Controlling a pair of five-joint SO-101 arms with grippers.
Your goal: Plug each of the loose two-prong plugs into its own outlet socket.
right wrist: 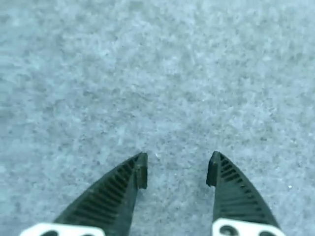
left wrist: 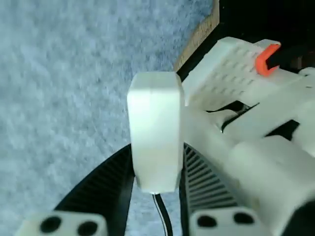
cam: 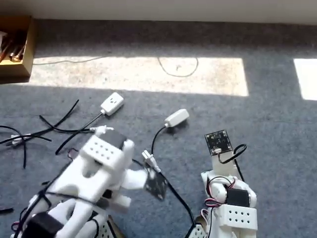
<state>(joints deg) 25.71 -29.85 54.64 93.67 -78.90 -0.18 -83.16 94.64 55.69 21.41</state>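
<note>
- Left gripper [left wrist: 156,157] is clenched on a white outlet socket, with a black cord [left wrist: 162,216] trailing from it.
- Right gripper [right wrist: 177,169] is released, its fingers spread over bare grey carpet [right wrist: 157,73].
- The high view adds, farther off on the carpet, a left outlet socket [cam: 112,103] and a right outlet socket [cam: 177,118], lying apart.

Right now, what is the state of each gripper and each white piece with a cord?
left gripper: shut on the white outlet socket.
white outlet socket: held in the left gripper, cord attached.
right gripper: open, empty, above the carpet.
another socket: lying on the carpet, both holes free.
white block: lying loose on the carpet, cord attached.
</note>
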